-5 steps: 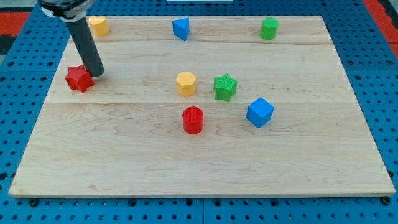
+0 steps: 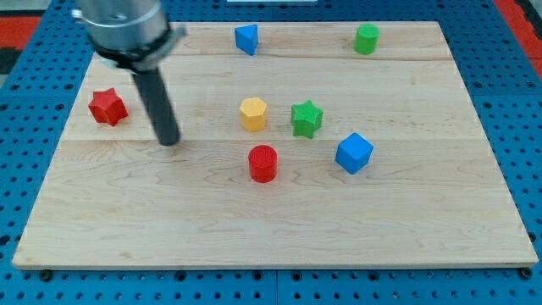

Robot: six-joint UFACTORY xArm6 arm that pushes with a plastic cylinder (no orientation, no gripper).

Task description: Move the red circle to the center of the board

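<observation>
The red circle [image 2: 262,163] is a short ribbed cylinder standing upright on the pale wooden table [image 2: 271,220], and every other place here is given from it: the yellow hexagon [image 2: 252,113] just above it, the green star [image 2: 306,119] up and to the view's right, the blue cube [image 2: 353,152] further right, and my tip [image 2: 170,141] well apart on the view's left, touching no block. I count seven blocks in sight, two red, two blue, two green and one yellow, the remaining ones being the red star [image 2: 107,107] far left beyond the tip, the blue block [image 2: 246,39] at the top edge and the green cylinder [image 2: 366,39] at the top right. There is no hand to open or close, only the bare rod holding nothing, and round the table lies a blue pegboard floor [image 2: 525,127] dotted with holes.
</observation>
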